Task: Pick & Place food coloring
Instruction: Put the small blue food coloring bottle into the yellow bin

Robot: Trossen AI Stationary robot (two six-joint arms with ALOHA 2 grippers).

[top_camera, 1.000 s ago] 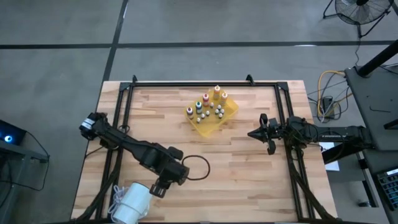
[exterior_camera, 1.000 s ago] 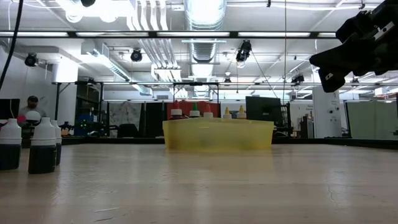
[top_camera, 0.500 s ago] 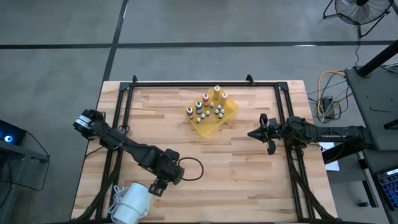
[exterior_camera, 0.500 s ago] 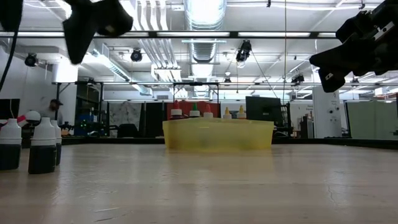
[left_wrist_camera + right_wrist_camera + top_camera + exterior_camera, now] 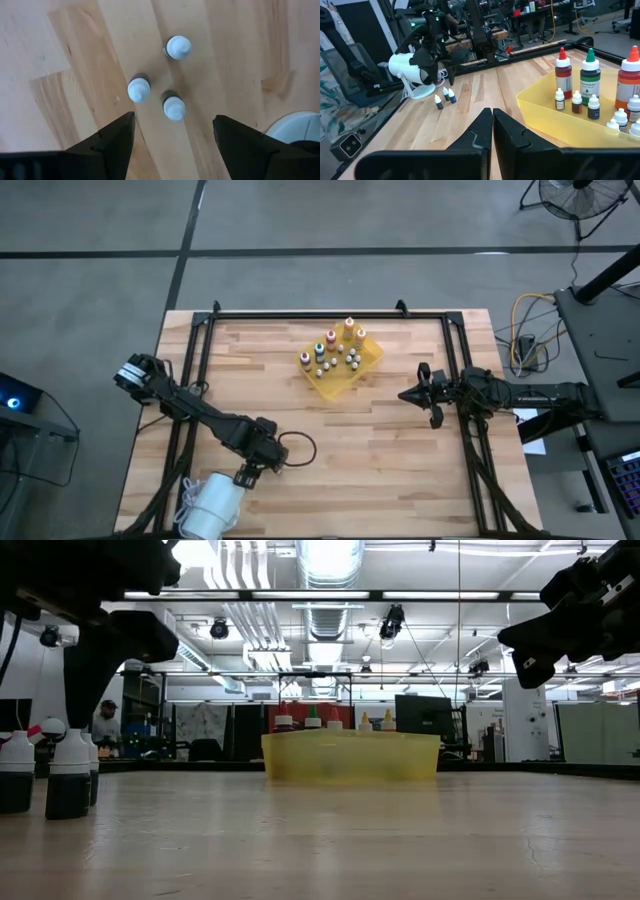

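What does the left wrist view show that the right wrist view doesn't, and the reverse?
Only the left wrist view: the open left gripper looking straight down on the white caps of three tiny dark dropper bottles.
Only the right wrist view: the shut right gripper, the yellow plastic tray holding red-, green- and orange-capped bottles.
Both: those three bottles standing on the wooden table, near a white lamp-like object.

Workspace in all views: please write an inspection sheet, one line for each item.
Surface: wooden table, bare boards around the tray.
Job's things: three small white-capped bottles standing upright under the left gripper; more bottles in the yellow tray.
Clutter: white lamp-like object at the table's near left edge.
Grippers: left gripper open above the three bottles; right gripper shut, empty, near the tray.
Cables: black loop by the left arm.
Surroundings: a person far behind.
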